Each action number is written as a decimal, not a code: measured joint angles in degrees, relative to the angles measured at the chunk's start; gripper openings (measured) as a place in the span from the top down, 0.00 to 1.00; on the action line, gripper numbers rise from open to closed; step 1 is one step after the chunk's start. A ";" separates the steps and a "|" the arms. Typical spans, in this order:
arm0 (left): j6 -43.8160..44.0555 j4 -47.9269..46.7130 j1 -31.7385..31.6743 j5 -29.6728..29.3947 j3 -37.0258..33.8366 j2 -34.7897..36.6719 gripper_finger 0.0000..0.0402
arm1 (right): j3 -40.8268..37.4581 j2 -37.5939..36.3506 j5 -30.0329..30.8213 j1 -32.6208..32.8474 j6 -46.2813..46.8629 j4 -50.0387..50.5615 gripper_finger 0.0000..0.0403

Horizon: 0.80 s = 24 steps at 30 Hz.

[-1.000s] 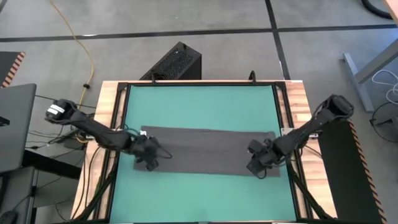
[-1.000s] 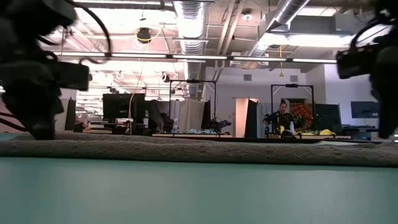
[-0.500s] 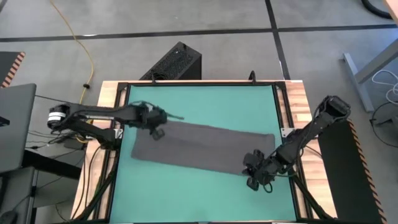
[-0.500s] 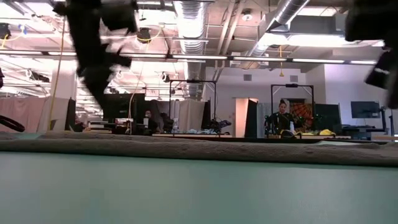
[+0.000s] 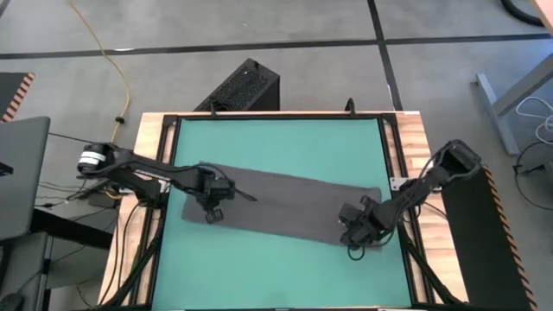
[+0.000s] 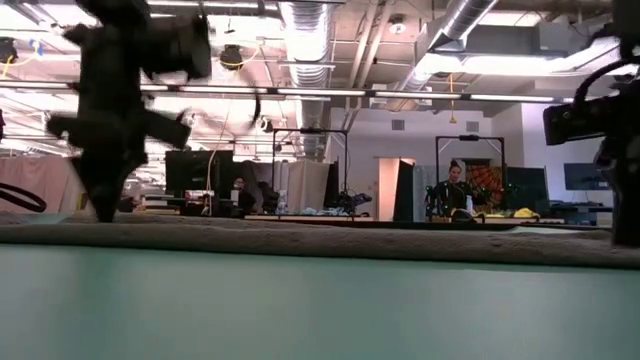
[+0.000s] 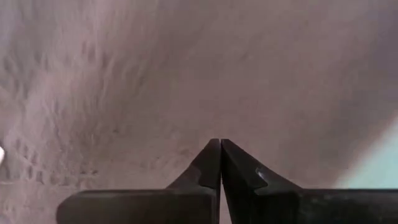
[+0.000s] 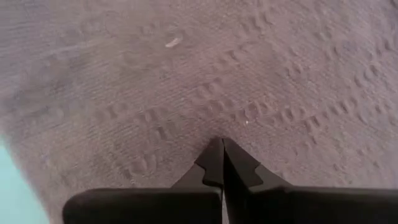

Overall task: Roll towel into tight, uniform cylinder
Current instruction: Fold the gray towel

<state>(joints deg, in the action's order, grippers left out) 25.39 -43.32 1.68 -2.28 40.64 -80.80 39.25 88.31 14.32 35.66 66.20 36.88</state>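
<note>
Across the green mat [image 5: 276, 142] your towel [image 5: 285, 206] lies flat and unrolled, skewed so its left end sits farther back than its right. Your left gripper [image 5: 213, 206] is over the towel's left end, fingers pressed together with the tips against the cloth. Your right gripper [image 5: 354, 231] sits at the right end, fingers likewise pressed together on the fabric.

In both wrist views the towel [image 7: 155, 74] fills most of the picture, with only a bit of its edge showing against the green mat. The low view blurs the left claw [image 6: 105, 205] into a dark silhouette and cuts the right claw [image 6: 628, 235] at the edge.
</note>
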 joint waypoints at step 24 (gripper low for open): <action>-12.42 -6.19 -10.74 -10.11 21.32 2.01 1.00 | 33.87 8.09 10.45 -15.21 -51.16 2.14 0.96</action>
<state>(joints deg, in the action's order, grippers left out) 12.97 -49.51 -9.06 -12.39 61.96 -78.79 73.12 96.40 24.77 20.45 15.04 39.02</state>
